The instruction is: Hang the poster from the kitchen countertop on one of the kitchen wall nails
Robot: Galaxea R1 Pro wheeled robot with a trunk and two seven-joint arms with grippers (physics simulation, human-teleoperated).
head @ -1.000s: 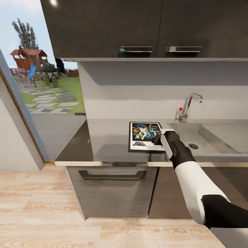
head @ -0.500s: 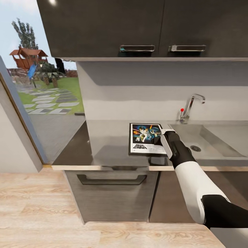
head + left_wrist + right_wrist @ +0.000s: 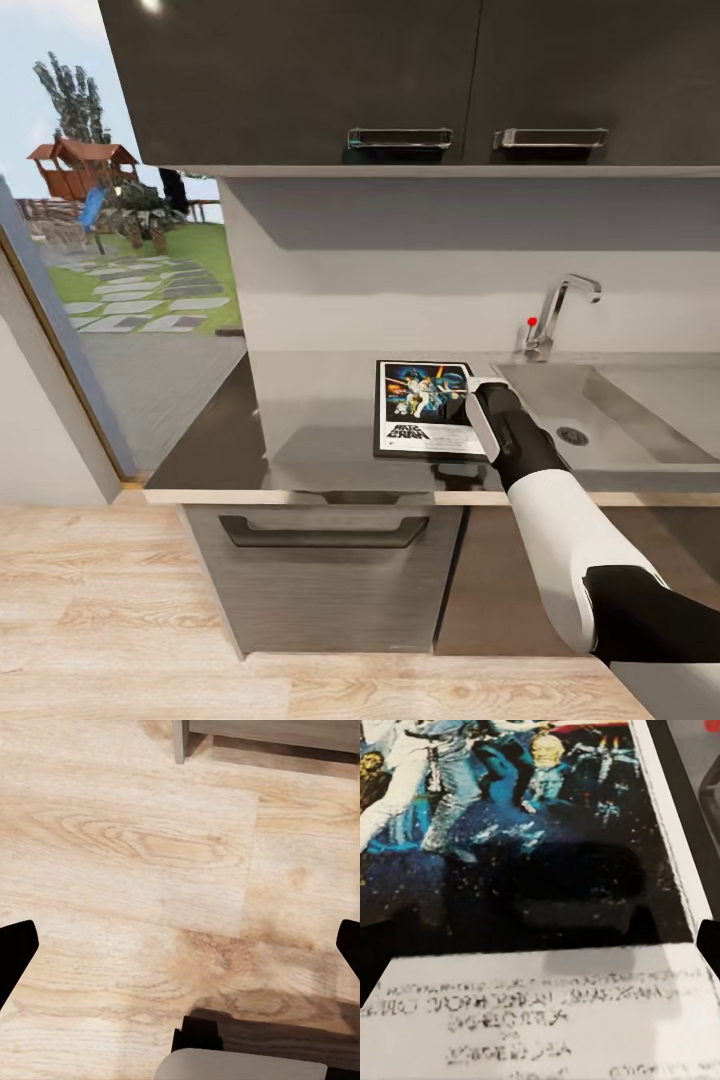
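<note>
- Right gripper (image 3: 470, 392) low over right edge of poster (image 3: 424, 407); finger spread hidden behind wrist in head view, but wide in right wrist view. Dark fingertips at both frame edges in right wrist view, right one just beside poster's white border.
- Left gripper (image 3: 180, 945) spread wide, holding nothing, dark fingertips at both frame edges, aimed at wooden floor (image 3: 135, 870).
- Poster flat on kitchen countertop (image 3: 310, 420), near front edge, just left of sink (image 3: 600, 410).
- Drawer front (image 3: 325, 560) under counter.
- Chrome tap (image 3: 560, 310) behind sink, by back wall.
- Dark wall cabinets (image 3: 400, 80) overhead.
- Garden (image 3: 140, 270) beyond glass at left.
</note>
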